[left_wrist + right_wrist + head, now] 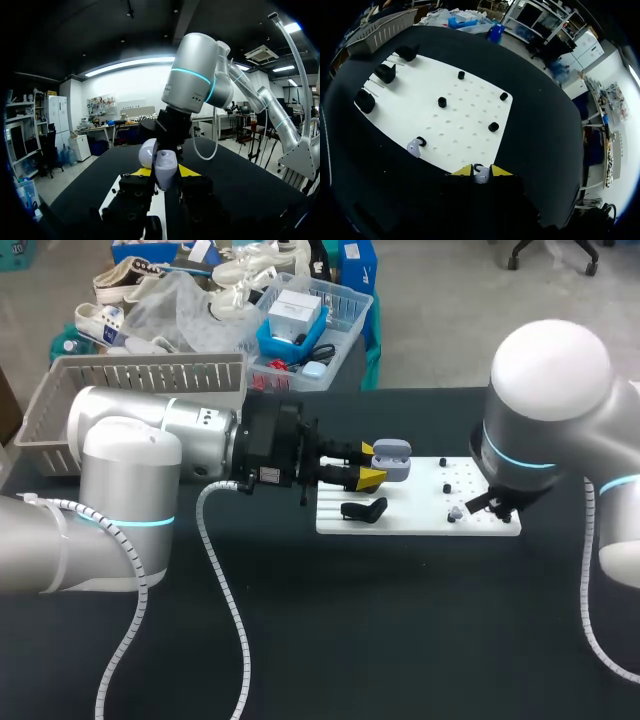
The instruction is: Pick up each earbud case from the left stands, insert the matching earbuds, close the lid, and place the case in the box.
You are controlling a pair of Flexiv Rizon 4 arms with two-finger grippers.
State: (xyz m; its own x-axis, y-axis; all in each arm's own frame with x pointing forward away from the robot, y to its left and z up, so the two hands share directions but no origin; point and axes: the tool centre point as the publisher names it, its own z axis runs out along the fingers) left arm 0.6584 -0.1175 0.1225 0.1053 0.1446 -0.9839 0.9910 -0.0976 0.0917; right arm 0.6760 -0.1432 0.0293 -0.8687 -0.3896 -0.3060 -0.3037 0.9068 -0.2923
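Left end effector (372, 465) clamps the open earbud case (392, 460); right end effector (480, 171) pinches one earbud (479, 173); a skewed approach could knock it loose.

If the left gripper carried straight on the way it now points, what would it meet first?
Probably my right arm, standing straight ahead of the left gripper and the earbud case it holds; the case would touch first. How far off is unclear.
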